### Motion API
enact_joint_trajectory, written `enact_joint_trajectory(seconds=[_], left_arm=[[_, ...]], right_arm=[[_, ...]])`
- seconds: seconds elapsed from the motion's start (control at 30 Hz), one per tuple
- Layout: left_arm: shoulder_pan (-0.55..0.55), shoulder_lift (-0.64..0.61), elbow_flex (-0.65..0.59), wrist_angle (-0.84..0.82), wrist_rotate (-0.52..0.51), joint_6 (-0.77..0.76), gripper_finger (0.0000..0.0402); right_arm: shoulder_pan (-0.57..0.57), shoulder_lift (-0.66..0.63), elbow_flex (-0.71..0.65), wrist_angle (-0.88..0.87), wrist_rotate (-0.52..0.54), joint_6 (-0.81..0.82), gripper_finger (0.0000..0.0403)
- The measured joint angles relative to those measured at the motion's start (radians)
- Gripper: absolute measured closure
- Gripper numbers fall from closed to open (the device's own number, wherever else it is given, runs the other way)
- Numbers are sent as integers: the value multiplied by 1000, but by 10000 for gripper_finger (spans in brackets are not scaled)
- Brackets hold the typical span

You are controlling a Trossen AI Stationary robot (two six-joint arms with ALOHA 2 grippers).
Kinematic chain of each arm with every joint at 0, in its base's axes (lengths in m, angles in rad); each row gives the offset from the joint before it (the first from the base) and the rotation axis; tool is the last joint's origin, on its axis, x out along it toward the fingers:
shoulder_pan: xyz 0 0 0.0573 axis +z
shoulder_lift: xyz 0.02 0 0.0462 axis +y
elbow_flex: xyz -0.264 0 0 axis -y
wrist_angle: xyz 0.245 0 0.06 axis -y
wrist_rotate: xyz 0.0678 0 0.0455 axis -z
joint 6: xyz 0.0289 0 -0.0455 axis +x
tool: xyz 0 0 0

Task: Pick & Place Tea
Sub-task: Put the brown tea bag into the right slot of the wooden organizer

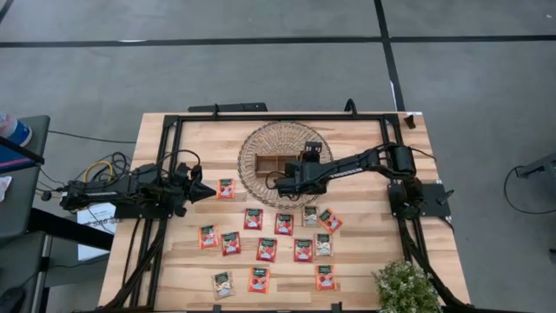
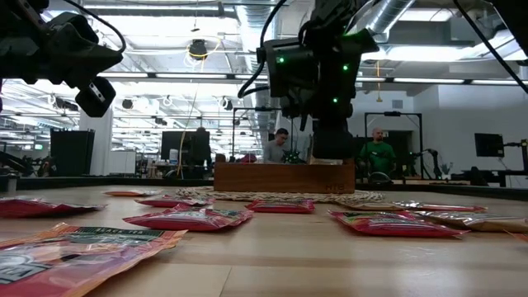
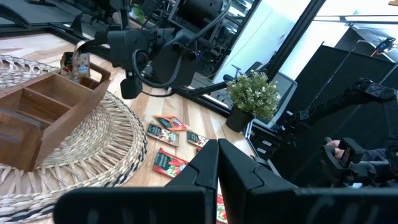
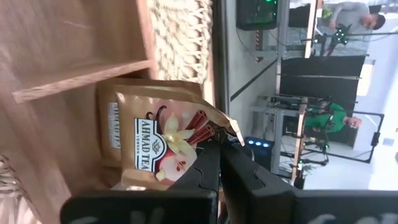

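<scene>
beige sachet (image 4: 163, 144) pinched in right claw (image 4: 219, 144)

Right arm (image 1: 365, 162) spans tray (image 1: 265, 162), sachets (image 1: 267, 249) crowd front table (image 1: 187, 261)

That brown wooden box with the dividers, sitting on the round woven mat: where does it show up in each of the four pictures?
High view: wooden tray at table centre, on the woven mat.
Low view: brown wall mid-picture, behind the tea sachets.
Left wrist view: at the left edge.
Right wrist view: close up, its divider fills the upper left.
Shared landmark: the woven mat.
</scene>
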Motion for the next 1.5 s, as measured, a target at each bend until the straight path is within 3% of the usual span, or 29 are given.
enact_joint_trajectory(seconds=[0.57, 1.5], left_arm=[[0, 0, 0, 0, 0, -4, 402], [0, 0, 0, 0, 0, 0, 402]], right_arm=[[-33, 0, -2, 68, 0, -137, 403], [-54, 0, -2, 75, -41, -139, 396]])
